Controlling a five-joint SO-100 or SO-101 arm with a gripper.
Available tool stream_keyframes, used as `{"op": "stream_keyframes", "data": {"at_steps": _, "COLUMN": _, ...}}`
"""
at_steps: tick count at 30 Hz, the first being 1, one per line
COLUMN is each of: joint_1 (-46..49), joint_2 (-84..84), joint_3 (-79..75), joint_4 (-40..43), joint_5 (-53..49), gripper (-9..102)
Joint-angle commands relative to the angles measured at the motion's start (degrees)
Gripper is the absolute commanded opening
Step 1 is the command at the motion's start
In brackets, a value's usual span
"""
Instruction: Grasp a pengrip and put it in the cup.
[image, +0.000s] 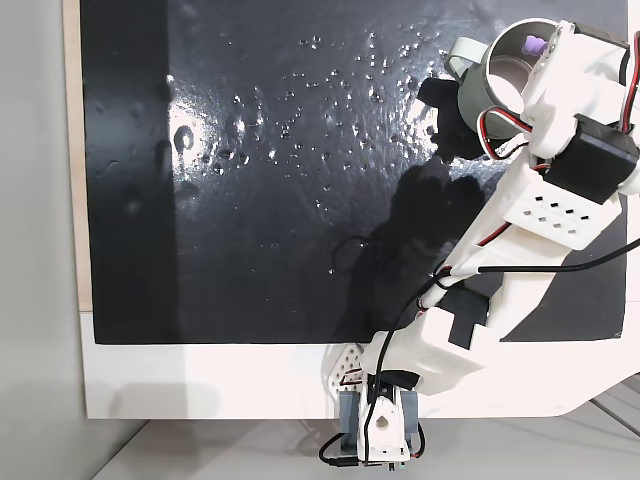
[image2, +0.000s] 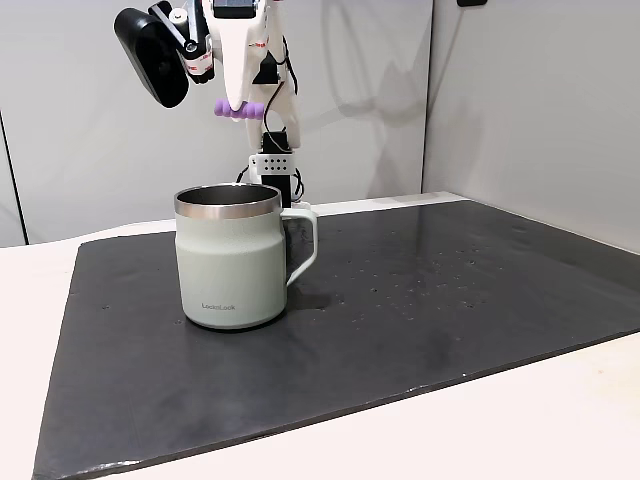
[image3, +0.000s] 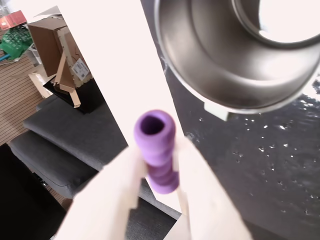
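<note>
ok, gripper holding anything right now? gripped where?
Yes: the gripper is shut on the purple pengrip, pinched around its lower half, open end sticking out past the fingertips, above the cup.

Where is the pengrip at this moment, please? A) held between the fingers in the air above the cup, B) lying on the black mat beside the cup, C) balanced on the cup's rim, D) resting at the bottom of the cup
A: the fixed side view shows the purple pengrip pinched in the gripper, well clear above the cup; the wrist view shows it clamped between the fingers.

The cup (image2: 230, 262) bears small dark lettering reading "LocknLock" low on its side.
</note>
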Motion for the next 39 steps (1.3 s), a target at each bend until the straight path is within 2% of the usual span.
{"op": "stream_keyframes", "data": {"at_steps": 1, "joint_1": 0.44, "joint_2": 1.76, "joint_3": -4.92, "joint_4": 0.44, "joint_5": -0.53, "gripper": 13}}
{"op": "stream_keyframes", "data": {"at_steps": 5, "joint_1": 1.23, "joint_2": 2.55, "joint_3": -5.27, "joint_4": 1.23, "joint_5": 0.0, "gripper": 33}}
{"op": "stream_keyframes", "data": {"at_steps": 8, "joint_1": 1.32, "joint_2": 3.08, "joint_3": -5.36, "joint_4": 2.02, "joint_5": -0.09, "gripper": 38}}
{"op": "stream_keyframes", "data": {"at_steps": 39, "joint_1": 1.49, "joint_2": 5.8, "joint_3": -5.19, "joint_4": 4.39, "joint_5": -0.44, "gripper": 36}}
